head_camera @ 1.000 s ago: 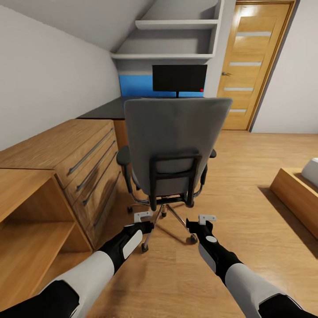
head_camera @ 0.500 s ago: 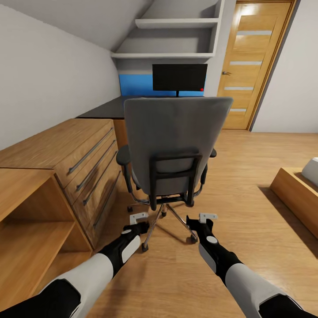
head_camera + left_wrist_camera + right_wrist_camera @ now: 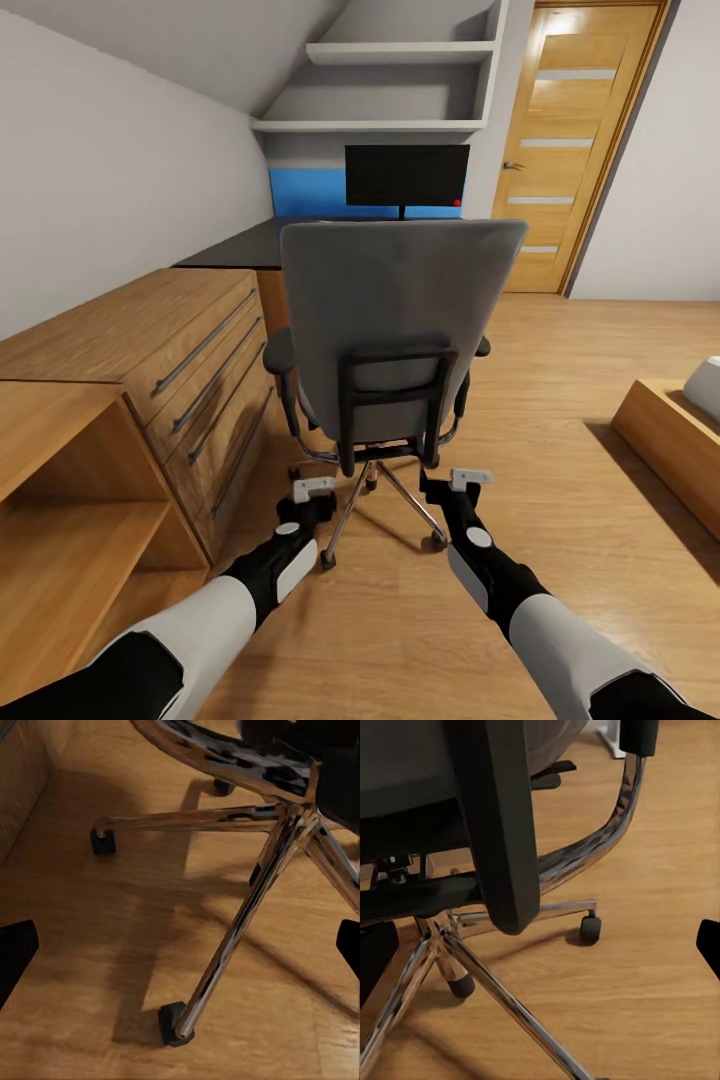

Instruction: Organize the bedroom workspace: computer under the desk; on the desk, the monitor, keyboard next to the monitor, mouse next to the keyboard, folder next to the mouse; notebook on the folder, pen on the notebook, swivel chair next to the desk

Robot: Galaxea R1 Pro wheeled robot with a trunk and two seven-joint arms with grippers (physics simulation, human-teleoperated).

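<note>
With the monitor (image 3: 407, 177) already on the black worktop (image 3: 236, 247), I sat behind the swivel chair (image 3: 395, 330), both grippers (image 3: 313, 488) (image 3: 470, 478) low with fingers apart, empty; everything else looked undone.

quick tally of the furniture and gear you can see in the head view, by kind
swivel chair: 1
monitor: 1
desk: 1
light-wood drawer chest: 1
open light-wood shelf unit: 1
wall shelves: 2
wooden door: 1
pincers, left and right: 2
total: 10
</note>
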